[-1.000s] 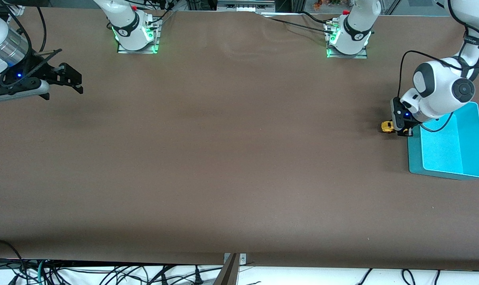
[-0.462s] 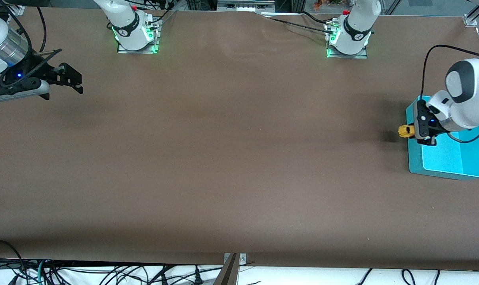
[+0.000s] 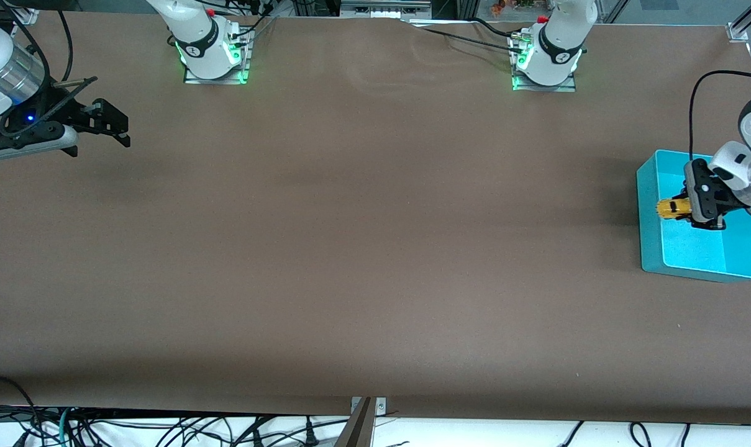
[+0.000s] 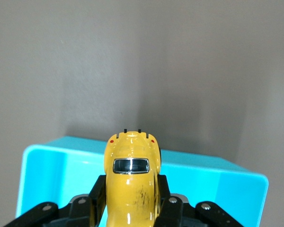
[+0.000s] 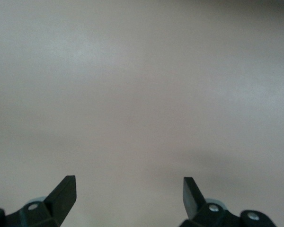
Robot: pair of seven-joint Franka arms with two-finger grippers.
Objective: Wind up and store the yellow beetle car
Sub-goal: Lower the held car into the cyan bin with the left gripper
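The yellow beetle car is gripped by its sides in my left gripper, which is shut on it. Car and gripper hang over the turquoise bin at the left arm's end of the table, just inside the bin wall that faces the table's middle. The car's rear window and bumper stick out past the fingers. My right gripper waits open above bare table at the right arm's end, with nothing between its fingers.
The brown table stretches between the two arms. Both arm bases stand along the edge farthest from the front camera. Cables hang below the near edge.
My left gripper has carried the car up off the table beside the bin and across the bin wall, so it now hangs over the bin. The right arm has not moved.
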